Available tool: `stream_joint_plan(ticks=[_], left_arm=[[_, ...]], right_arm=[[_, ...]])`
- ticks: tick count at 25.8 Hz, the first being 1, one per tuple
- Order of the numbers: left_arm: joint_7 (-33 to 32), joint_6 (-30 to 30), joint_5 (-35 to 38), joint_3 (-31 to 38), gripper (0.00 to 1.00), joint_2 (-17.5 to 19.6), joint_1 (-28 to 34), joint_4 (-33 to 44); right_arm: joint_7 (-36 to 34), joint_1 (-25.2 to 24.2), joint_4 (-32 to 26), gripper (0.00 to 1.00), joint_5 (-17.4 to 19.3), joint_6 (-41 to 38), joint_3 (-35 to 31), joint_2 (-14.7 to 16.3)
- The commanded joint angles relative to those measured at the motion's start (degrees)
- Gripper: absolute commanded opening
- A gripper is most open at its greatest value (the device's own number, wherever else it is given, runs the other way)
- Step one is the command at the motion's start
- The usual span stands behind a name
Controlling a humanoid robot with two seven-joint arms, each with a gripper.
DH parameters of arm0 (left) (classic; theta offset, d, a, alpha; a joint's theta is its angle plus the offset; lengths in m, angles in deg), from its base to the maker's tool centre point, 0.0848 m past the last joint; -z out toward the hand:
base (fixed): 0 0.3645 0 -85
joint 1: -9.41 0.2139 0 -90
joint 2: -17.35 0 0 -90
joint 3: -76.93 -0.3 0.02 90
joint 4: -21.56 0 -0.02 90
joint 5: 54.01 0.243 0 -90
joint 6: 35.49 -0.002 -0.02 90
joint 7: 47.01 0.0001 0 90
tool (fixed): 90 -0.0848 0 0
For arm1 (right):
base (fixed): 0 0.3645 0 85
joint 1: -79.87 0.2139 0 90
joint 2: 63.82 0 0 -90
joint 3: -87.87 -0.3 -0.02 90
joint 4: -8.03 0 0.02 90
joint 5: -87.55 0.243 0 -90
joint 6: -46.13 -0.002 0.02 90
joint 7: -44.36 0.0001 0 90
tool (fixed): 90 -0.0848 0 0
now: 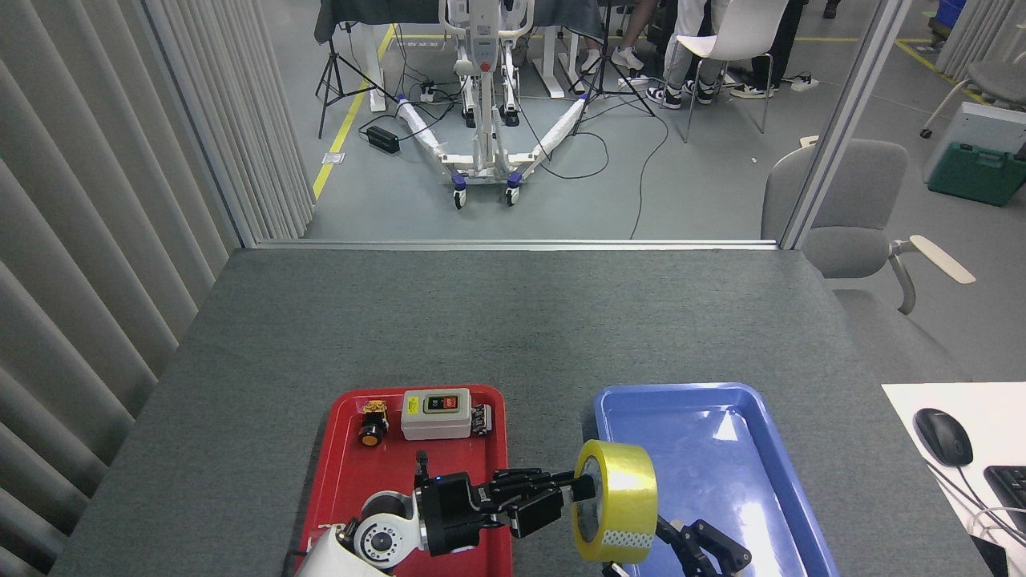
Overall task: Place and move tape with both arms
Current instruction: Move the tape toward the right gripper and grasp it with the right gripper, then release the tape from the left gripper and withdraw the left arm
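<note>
Your left gripper (579,486) is clamped on the tape (616,502), one finger poked into the white core and the other finger on the outside of the roll, so the yellow roll hangs off its tip standing on edge with the open face turned back toward the arm. The roll sits over the left rim of the blue tray (745,401), about at the near-left corner, partly over the strip of grey table (497,320) between the two trays. Can't tell from this angle if it's touching the tray or held just above it.

Your right gripper (696,546) is just below and right of the roll, low in the view over the near end of the blue tray. Its black fingers are spread apart with the roll's near edge between them, and they're close to the tape but I don't see contact.

The left arm comes up across the red tray (341,433). At the far end of that tray there's a white switch box (435,413), a small orange-and-black button part (371,424) to its left, and a little dark piece (481,418) right beside the box.

Off to the right there's a mouse (943,435) on a white desk (914,405).
</note>
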Motion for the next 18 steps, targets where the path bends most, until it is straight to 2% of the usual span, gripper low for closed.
stream_joint_plan(ticks=[1, 2, 3, 4, 5, 7, 10, 11, 13, 14, 16, 18], left_arm=[[-0.1, 0.0, 0.0, -1.9, 0.0, 0.0, 0.6, 0.2], [-0.1, 0.0, 0.0, -2.6, 0.0, -0.1, 0.6, 0.2], [-0.1, 0.0, 0.1, -3.3, 0.0, -0.3, 0.6, 0.3], [-0.1, 0.0, 0.3, -3.8, 0.0, -0.8, 0.7, 0.5], [-0.1, 0.0, 0.6, -3.9, 0.0, -1.2, 0.8, 0.5], [-0.2, 0.0, 1.0, -3.9, 0.0, -1.4, 1.0, 0.5], [-0.2, 0.0, 1.1, -3.8, 0.01, -2.4, 1.0, 0.1], [-0.3, 0.0, 1.3, -3.7, 0.13, -2.5, 0.8, -0.2], [-0.2, 0.0, 2.1, -3.3, 0.43, -2.6, 0.4, -0.2], [-0.2, 0.0, 2.5, -3.2, 0.65, -2.7, 0.2, 0.0], [0.0, 0.0, 2.0, -3.0, 1.0, -2.6, -0.5, 0.5], [-0.3, 0.0, 2.7, -3.1, 1.0, -2.1, -0.8, 0.5]], right_arm=[[0.1, -0.1, 0.3, 0.73, 0.0, 0.0, 1.0, 0.1], [0.1, -0.2, 0.3, 0.73, 0.0, 0.0, 1.4, 0.1], [0.1, -0.5, 0.0, 0.66, 0.0, 0.0, 1.5, 0.1], [0.1, -0.9, -0.2, 0.53, 0.0, 0.0, 1.6, 0.2], [0.2, -1.4, -0.3, 0.33, -0.1, 0.0, 1.5, 0.1], [0.2, -2.0, -0.4, 0.03, -0.2, 0.0, 1.6, 0.2], [0.1, -2.1, -0.5, 0.0, -0.9, 0.0, 1.4, 0.6], [0.0, -2.2, -0.6, 0.0, -0.9, 0.0, 0.9, 0.6], [0.0, -2.9, -0.7, 0.0, -0.9, 0.0, -0.1, 0.9], [0.0, -3.0, -0.7, 0.0, -0.9, 0.0, -1.0, 1.1], [0.0, -3.5, -0.7, 0.0, -0.9, 0.0, -2.7, 1.4], [0.1, -3.6, -0.1, 0.0, -0.9, 0.0, -4.1, 1.1]])
